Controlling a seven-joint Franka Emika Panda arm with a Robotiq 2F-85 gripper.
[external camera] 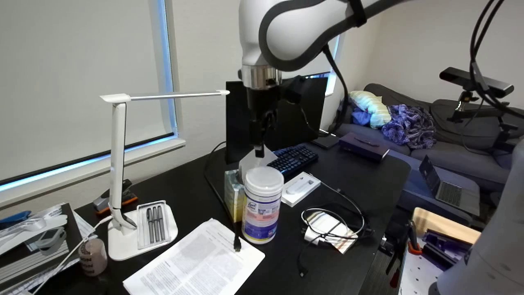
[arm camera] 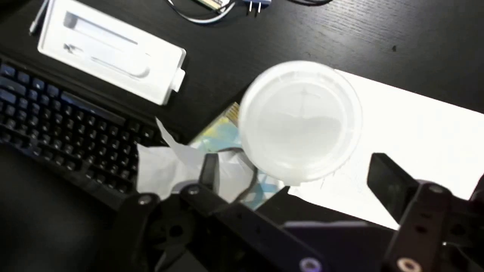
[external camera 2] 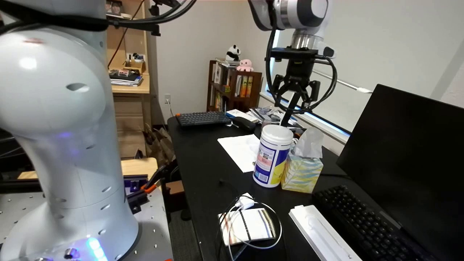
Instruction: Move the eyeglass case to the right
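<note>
Above the black desk [external camera 2: 203, 166] I have the gripper [arm camera: 297, 170] hanging over a wipes canister [external camera 2: 270, 159], its fingers [arm camera: 389, 185] spread wide apart and released. On my wrist view the canister's white lid [arm camera: 300, 121] shows between them, lower down; from that angle one finger overlaps the tissue [arm camera: 159, 170] and the other overlaps the papers [arm camera: 423, 132]. In both exterior views the canister stands upright, with the tissue box [external camera 2: 302, 175] just beside it. Where the eyeglass case is, I cannot tell for certain: in an exterior view I see a rounded black object [external camera 2: 243, 124] on the desk, right by a keyboard [external camera 2: 203, 118], but it is too small for me to say whether that is the case. Well apart from it, a striped white item [external camera 2: 259, 224] lies on the desk with a charger plug [external camera 2: 246, 202] at its edge and a looped cable [arm camera: 204, 21] on top. I see a white tray [external camera 2: 324, 232] beside another keyboard [external camera 2: 364, 221], which lies in front of the monitor [external camera 2: 406, 163]. Past the canister from there, a lamp [external camera: 118, 164] stands near the papers, with three dark pens [external camera: 156, 224] lying in its base
</note>
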